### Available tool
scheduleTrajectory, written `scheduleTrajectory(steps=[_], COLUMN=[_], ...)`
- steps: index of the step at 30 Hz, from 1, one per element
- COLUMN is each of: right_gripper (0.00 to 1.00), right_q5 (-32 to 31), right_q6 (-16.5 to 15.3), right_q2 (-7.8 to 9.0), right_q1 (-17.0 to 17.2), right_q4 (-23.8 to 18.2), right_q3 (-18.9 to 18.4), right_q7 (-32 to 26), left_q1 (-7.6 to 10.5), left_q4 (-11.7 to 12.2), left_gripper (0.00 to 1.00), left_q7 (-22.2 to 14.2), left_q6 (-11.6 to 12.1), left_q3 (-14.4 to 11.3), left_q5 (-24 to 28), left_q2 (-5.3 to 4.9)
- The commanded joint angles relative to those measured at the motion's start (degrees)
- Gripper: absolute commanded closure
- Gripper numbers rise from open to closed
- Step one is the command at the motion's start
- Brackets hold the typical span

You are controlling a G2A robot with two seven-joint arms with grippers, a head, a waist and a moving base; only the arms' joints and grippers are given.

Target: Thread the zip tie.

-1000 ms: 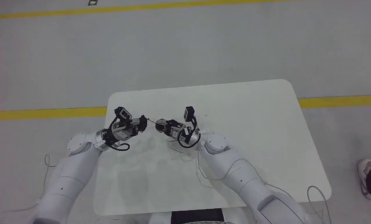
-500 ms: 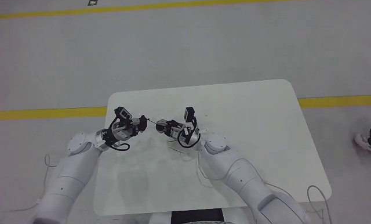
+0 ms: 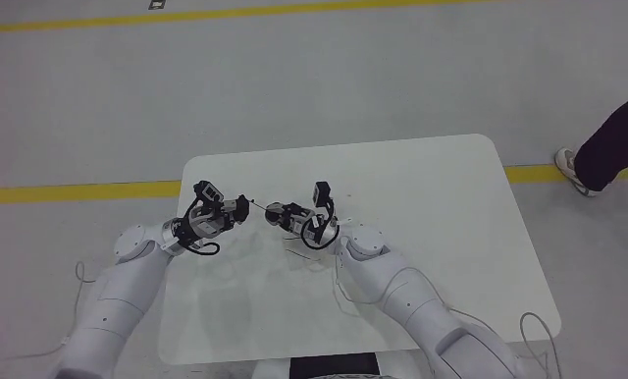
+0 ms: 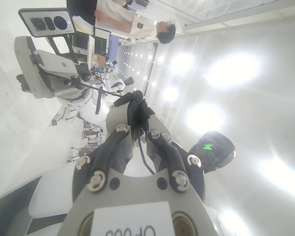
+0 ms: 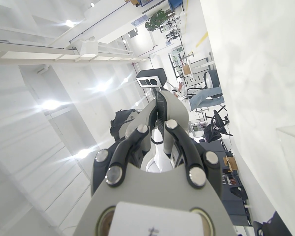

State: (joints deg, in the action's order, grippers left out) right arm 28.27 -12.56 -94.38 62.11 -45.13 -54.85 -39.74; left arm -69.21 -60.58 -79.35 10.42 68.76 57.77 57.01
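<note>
Left gripper [image 4: 135, 104] clenched on black zip tie [image 4: 108, 92]. Right gripper [image 5: 159, 100] pinches its other end. Both above white table [image 3: 432, 183], left of centre, tips near, facing.

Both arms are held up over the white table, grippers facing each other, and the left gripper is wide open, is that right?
Not quite. The left gripper is shut, pinching the black zip tie, as the left wrist view shows. The rest holds.

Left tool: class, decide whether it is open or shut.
Shut. In the left wrist view the left tool has fingers pressed together on the zip tie.
</note>
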Motion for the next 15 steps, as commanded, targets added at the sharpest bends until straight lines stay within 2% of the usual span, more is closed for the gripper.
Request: scheduleTrajectory(steps=[1,15], right_gripper=[1.00,1.00], right_q5=[0.0,-0.3], right_q6=[0.0,0.5], right_q2=[0.00,0.04], right_q1=[0.0,0.2], right_q4=[0.1,-0.1], right_q3=[0.0,0.3], right_q7=[0.1,1.4], left_q1=[0.00,0.00], left_q4=[0.0,0.0], left_gripper=[1.00,1.00], left_q7=[0.0,0.0], left_q6=[0.0,0.0], left_q3=[0.0,0.0], left_q5=[0.0,0.0], left_q2=[0.00,0.00])
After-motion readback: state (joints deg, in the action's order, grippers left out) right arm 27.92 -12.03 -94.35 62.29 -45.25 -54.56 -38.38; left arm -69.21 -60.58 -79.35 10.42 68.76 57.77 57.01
